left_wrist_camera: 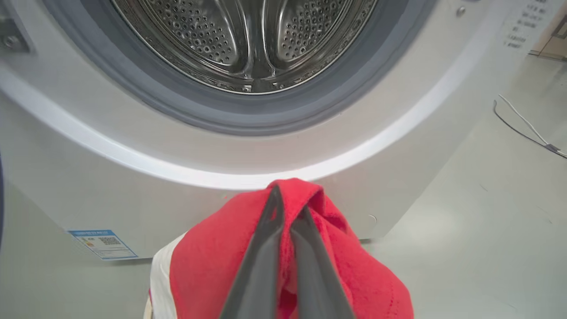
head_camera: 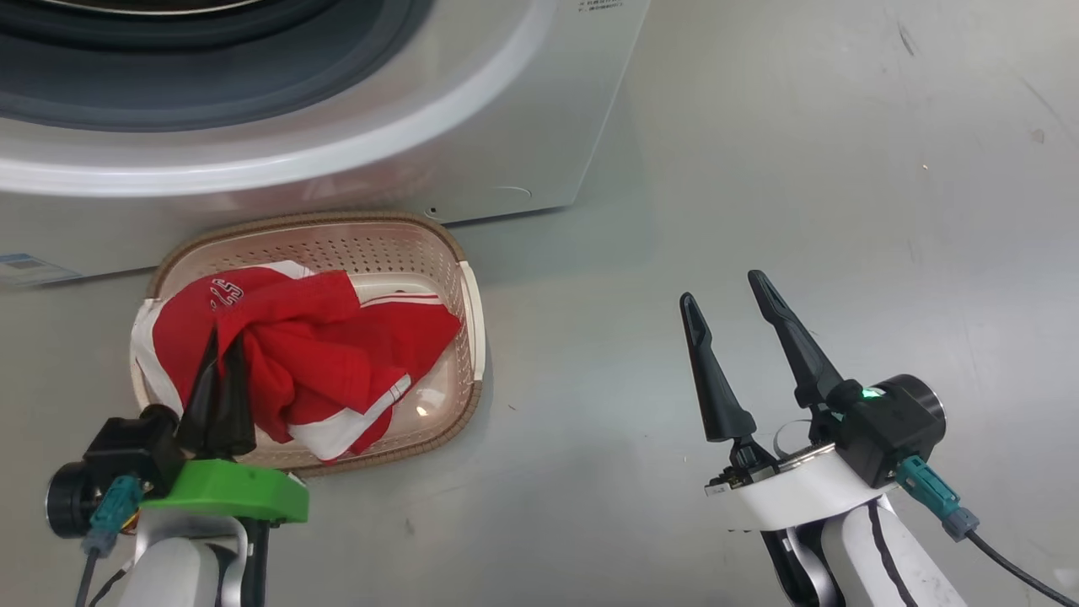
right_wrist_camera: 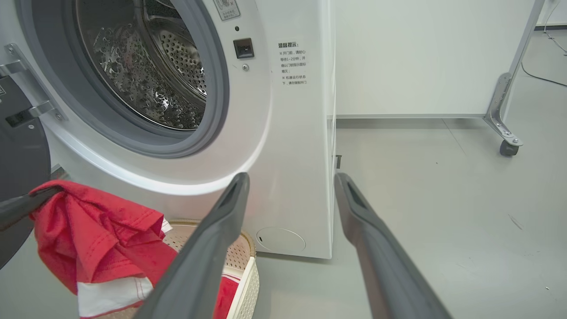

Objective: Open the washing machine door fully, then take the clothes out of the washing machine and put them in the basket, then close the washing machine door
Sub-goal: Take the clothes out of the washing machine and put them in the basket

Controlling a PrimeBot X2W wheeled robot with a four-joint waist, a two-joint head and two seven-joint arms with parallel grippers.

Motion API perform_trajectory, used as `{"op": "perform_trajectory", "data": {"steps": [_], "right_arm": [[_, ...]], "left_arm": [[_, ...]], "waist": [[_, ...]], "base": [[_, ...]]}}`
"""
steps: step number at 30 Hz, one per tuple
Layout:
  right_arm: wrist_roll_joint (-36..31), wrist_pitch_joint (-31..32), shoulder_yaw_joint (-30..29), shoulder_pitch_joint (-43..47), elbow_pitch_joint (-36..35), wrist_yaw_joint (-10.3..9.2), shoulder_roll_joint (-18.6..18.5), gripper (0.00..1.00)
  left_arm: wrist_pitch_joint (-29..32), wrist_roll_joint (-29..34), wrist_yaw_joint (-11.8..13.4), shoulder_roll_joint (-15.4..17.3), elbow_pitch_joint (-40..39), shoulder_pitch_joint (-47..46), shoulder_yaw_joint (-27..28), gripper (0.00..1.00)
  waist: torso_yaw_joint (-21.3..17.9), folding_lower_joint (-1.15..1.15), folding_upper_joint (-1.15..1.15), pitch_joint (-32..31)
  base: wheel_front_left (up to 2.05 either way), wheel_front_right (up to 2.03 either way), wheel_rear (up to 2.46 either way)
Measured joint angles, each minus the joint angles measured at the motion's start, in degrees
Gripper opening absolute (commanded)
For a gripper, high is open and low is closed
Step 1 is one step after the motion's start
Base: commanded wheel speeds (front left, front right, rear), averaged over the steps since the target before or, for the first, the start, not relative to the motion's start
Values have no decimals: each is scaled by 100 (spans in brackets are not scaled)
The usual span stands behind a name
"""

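Left gripper [head_camera: 224, 341] has its two dark fingers pressed together on a fold of the clothes [head_camera: 337, 337]; in the left wrist view we see red fabric bunched around the fingertips of that gripper [left_wrist_camera: 290, 201]. Right gripper [head_camera: 721, 288] is spread wide, pinching nothing, over bare grey floor [head_camera: 759, 169], well apart from the basket [head_camera: 379, 253].

Clothes are red with white trim, and a white printed mark shows on top. We see them draped into the basket, with one part held up at the pinch and a white-edged corner hanging over the near rim. In the right wrist view the clothes [right_wrist_camera: 97, 239] hang from the left fingertip down into the basket [right_wrist_camera: 246, 266].

Basket sits on the floor just in front of the washing machine [head_camera: 506, 126], below its opening. Washing machine door [right_wrist_camera: 20, 150] stands open, dark, at the left edge of the right wrist view. Steel drum [left_wrist_camera: 248, 44] and grey gasket [left_wrist_camera: 221, 115] are exposed. Blue sticker [left_wrist_camera: 104, 243] is low on the front panel. We note the right gripper [right_wrist_camera: 292, 177] points at the washing machine's right front corner.
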Motion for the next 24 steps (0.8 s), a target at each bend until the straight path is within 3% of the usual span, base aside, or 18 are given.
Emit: {"op": "perform_trajectory", "data": {"steps": [13, 24], "right_arm": [[3, 0, 101, -393, -230, 65, 13, 100], [186, 0, 231, -951, -324, 112, 25, 100]], "left_arm": [[524, -209, -48, 14, 1469, -1105, 77, 0], [889, -307, -47, 220, 2682, -1885, 283, 0]], "waist": [[-325, 0, 0, 883], [-597, 0, 0, 1632]], "base": [[0, 0, 0], [0, 0, 0]]}}
